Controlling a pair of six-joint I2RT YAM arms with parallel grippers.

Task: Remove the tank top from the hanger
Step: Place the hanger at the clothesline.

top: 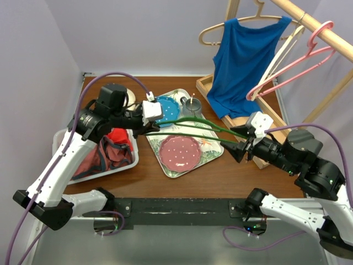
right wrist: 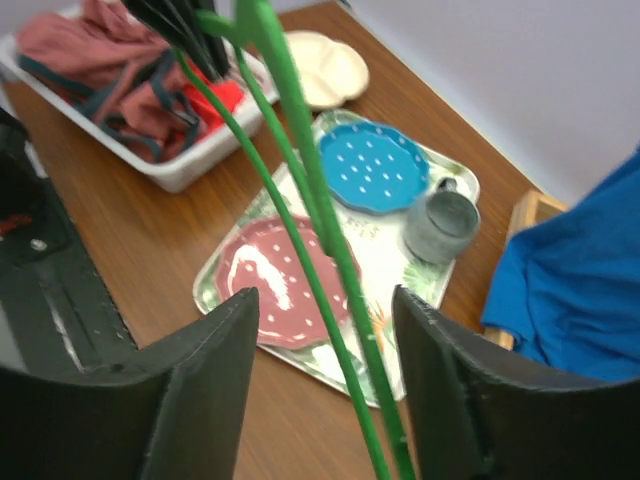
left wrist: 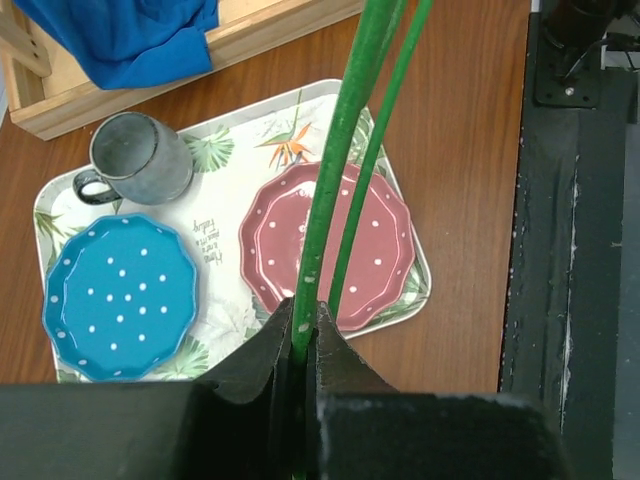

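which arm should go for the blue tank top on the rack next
Right, probably. The right gripper sits nearer the tank top, jaws open around the green hanger without gripping it; the left gripper is shut on that hanger, farther away.

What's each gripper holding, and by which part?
Left gripper pinches the green hanger by its thicker bar. Right gripper stands open around the hanger, gripping nothing.

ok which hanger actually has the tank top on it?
The pale wooden hanger on the rail, wearing the blue tank top. The pink hanger beside it is bare; the green hanger is in the left gripper.
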